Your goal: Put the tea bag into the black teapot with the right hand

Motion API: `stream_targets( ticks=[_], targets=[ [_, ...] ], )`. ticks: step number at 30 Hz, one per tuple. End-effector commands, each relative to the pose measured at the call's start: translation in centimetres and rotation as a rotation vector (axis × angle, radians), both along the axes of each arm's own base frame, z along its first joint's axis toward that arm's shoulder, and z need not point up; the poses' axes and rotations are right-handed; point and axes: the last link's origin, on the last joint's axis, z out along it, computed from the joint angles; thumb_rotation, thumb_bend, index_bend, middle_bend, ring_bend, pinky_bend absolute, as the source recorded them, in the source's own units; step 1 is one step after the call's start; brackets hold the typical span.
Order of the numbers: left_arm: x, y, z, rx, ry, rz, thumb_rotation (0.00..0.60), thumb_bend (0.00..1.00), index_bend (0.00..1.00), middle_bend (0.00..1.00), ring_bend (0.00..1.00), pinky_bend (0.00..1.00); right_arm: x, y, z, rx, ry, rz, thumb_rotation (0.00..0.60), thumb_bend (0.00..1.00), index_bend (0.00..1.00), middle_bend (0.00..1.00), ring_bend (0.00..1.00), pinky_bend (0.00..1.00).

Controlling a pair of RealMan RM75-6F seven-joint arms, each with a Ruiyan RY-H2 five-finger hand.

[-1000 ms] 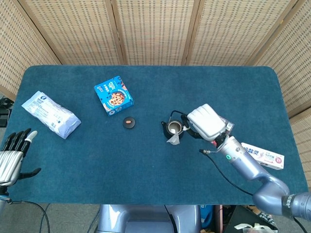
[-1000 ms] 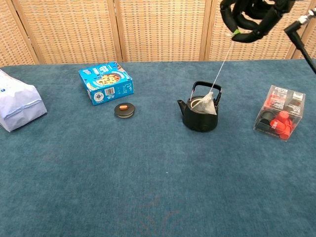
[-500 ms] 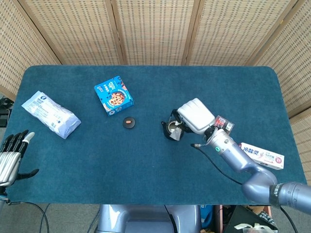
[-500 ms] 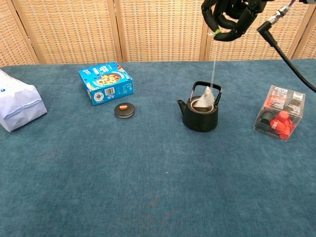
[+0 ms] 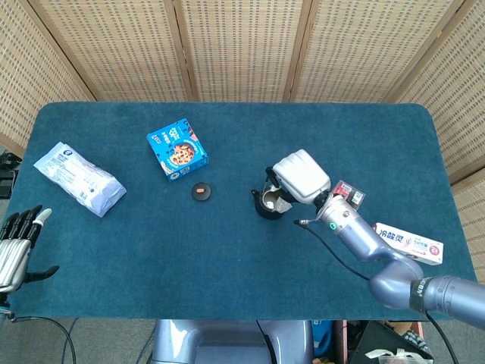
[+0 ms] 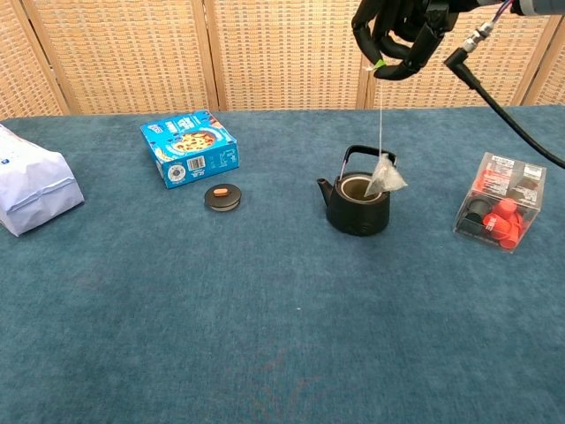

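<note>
1. Right hand (image 6: 395,34) is raised above the black cast-iron teapot (image 6: 357,205), fingers curled in, pinching the green tag end of a thin white string.
2. The pale translucent tea bag (image 6: 386,177) hangs on that string at the teapot's right rim, beside the upright handle; it is not down inside the opening.
3. In the head view the right hand (image 5: 301,176) covers the teapot's right side; the teapot (image 5: 267,203) mouth is open.
4. The small round black lid with an orange knob (image 6: 222,195) lies on the blue cloth surface (image 6: 265,336), left of the teapot and well apart from it.
5. Left hand (image 5: 15,244) sits at the near left edge of the surface, fingers spread, holding nothing.
6. Also present: blue cookie box (image 6: 189,147), white-blue plastic pouch (image 5: 79,179), clear box of red and black items (image 6: 500,214), white toothpaste carton (image 5: 409,243).
</note>
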Motion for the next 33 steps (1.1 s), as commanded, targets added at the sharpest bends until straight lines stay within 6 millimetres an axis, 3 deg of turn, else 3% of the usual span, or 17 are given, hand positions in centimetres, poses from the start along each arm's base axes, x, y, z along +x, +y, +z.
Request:
stream_targets(
  ticks=[1, 16, 33],
  targets=[
    [-0.1, -0.1, 0.0, 0.0, 0.0, 0.004, 0.6, 0.07, 0.0, 0.0, 0.0, 0.0, -0.2, -0.2, -0.2, 0.004, 0.004, -0.008, 0.6, 0.57, 0.68, 0.84, 0.84, 0.88],
    [-0.5, -0.2, -0.2, -0.005, 0.002, 0.019, 0.6, 0.07, 0.0, 0.0, 0.0, 0.0, -0.5, -1.5, -0.9, 0.004, 0.015, -0.035, 0.6, 0.57, 0.68, 0.84, 0.84, 0.88],
    [-1.0, -0.5, -0.4, -0.012, 0.0, 0.035, 0.6, 0.07, 0.0, 0.0, 0.0, 0.0, -2.6, -1.2, -3.2, 0.056, 0.033, -0.082, 0.6, 0.57, 0.68, 0.84, 0.84, 0.88]
  ],
)
